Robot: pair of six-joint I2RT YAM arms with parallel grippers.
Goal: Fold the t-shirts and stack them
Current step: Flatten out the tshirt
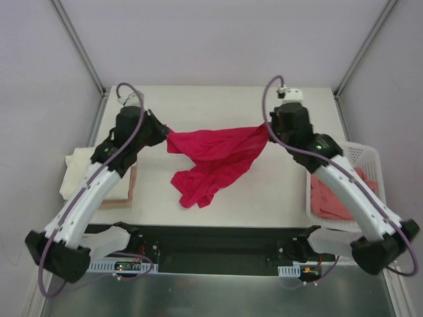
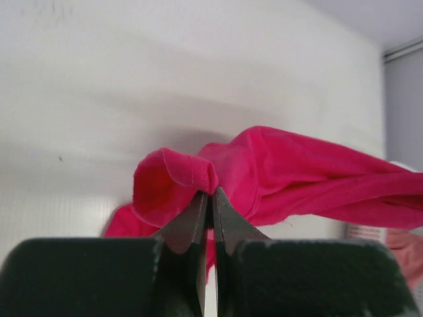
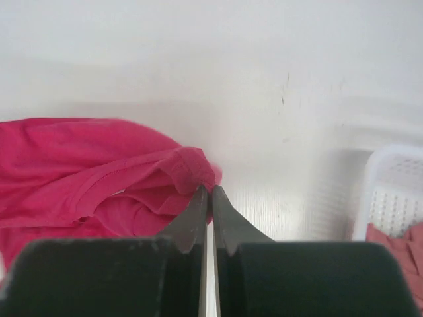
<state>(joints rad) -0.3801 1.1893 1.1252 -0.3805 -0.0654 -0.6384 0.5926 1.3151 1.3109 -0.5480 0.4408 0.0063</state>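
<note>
The crimson-pink t-shirt hangs stretched between my two grippers above the table middle, its lower part bunched and drooping onto the table. My left gripper is shut on the shirt's left hem; the left wrist view shows the folded hem pinched at the tips. My right gripper is shut on the shirt's right edge, the cloth pinched at the tips. The cream-white t-shirt lies at the table's left edge. The salmon-pink t-shirt lies in the basket.
A white plastic mesh basket stands at the table's right edge, also showing in the right wrist view. A brown board lies under the left arm beside the cream shirt. Grey walls enclose the table.
</note>
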